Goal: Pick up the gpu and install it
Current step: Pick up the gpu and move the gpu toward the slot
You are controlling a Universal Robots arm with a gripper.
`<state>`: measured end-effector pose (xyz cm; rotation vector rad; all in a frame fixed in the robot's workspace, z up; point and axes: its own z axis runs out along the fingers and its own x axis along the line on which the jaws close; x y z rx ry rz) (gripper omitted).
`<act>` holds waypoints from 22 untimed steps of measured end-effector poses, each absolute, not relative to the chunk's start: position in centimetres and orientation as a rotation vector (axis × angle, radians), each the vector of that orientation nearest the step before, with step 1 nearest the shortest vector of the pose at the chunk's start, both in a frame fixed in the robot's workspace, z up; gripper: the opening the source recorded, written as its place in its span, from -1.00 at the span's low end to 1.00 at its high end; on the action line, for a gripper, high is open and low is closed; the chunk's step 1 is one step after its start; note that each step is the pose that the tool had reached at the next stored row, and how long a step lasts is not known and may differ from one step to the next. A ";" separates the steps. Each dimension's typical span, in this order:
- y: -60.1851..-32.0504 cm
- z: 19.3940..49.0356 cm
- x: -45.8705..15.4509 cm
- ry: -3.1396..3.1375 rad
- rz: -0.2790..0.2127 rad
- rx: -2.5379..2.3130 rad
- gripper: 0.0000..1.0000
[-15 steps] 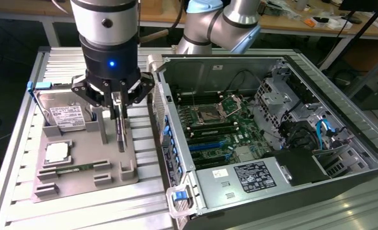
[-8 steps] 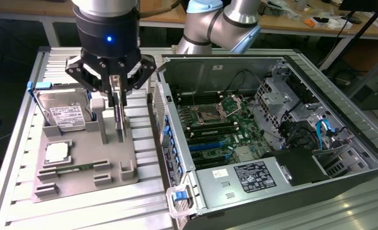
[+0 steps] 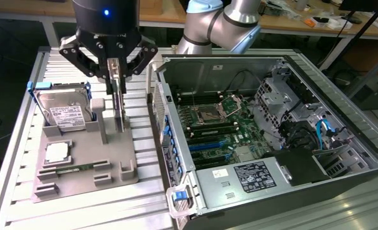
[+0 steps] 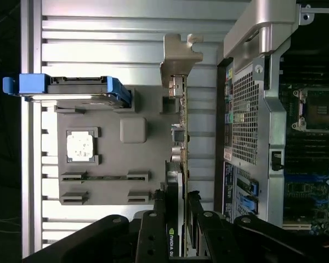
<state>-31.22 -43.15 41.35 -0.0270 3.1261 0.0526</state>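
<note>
My gripper [image 3: 115,86] is shut on the gpu [image 3: 118,108], a thin card seen edge-on and hanging upright from the fingers. The card's lower end is just over the grey fixture plate [image 3: 86,184], beside the open computer case [image 3: 176,143]; I cannot tell whether it touches the plate. In the wrist view the gpu [image 4: 178,126] runs out from between the two black fingers [image 4: 153,224], with its silver bracket [image 4: 178,55] at the far end. The gripper [image 4: 178,211] clamps the card's black cooler side and its green board.
On the fixture plate sit a hard drive [image 3: 64,112] in a blue carrier, a processor chip [image 3: 56,152] and a memory stick [image 3: 74,168]. The case holds the motherboard [image 3: 217,127], cables and a power supply [image 3: 253,175]. The case's rear wall [image 4: 252,109] stands close beside the card.
</note>
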 end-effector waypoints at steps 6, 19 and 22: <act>-43.1 44.0 -31.2 3.126 0.050 -0.027 -0.47; -43.2 47.5 -30.6 3.126 0.048 -0.027 -0.47; -43.2 47.4 -29.1 3.126 0.048 -0.027 -0.47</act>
